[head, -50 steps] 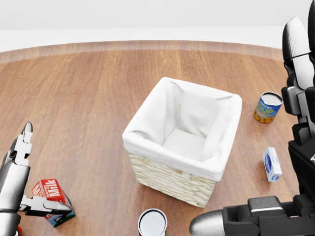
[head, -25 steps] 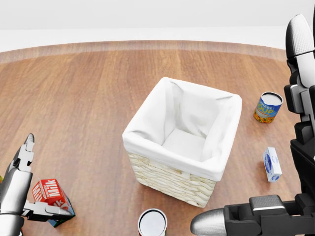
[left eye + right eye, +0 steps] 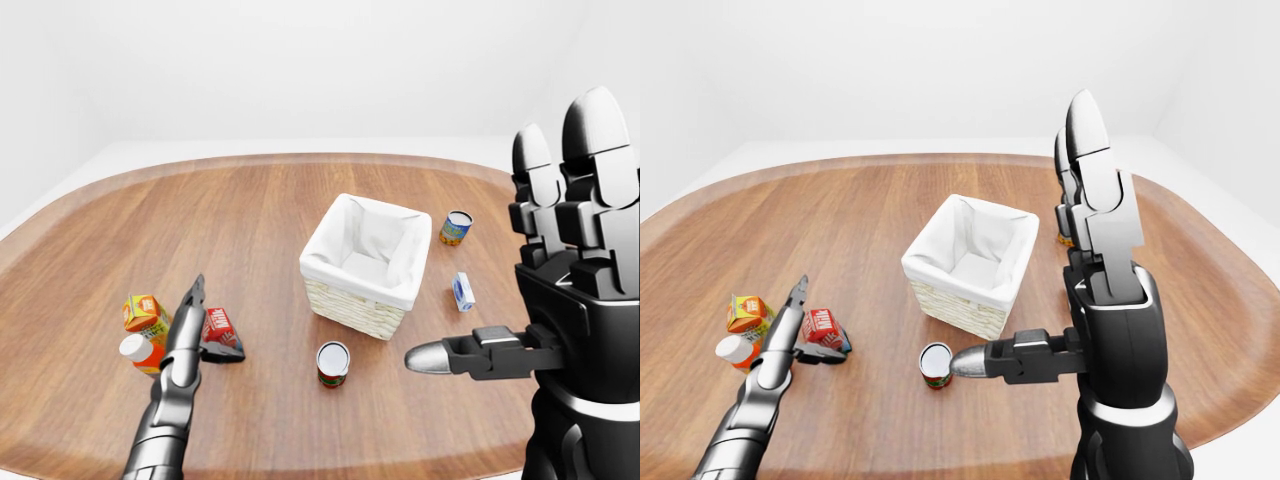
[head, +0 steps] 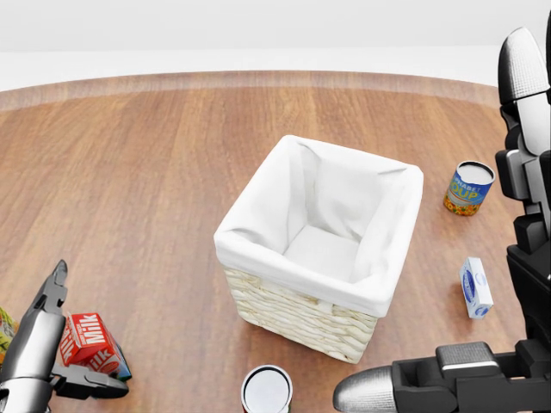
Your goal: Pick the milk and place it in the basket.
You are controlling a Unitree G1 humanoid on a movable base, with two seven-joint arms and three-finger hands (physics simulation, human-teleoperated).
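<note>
Table (image 3: 260, 200): wooden, oval, carrying everything listed.

Right hand (image 3: 1095, 270): standing raised, fingers spread, gripping nothing, well apart from the carton.

Basket (image 4: 320, 245): wicker, white-lined, sitting mid-table with nothing showing inside.

Left hand (image 4: 47, 353): fingers extended, thumb curling under the carton, not clasping it yet; clearly the nearer hand.

Milk (image 4: 86, 338): red carton standing upright at lower left in the head view, touching the left hand's right side, long axis seemingly vertical.
</note>
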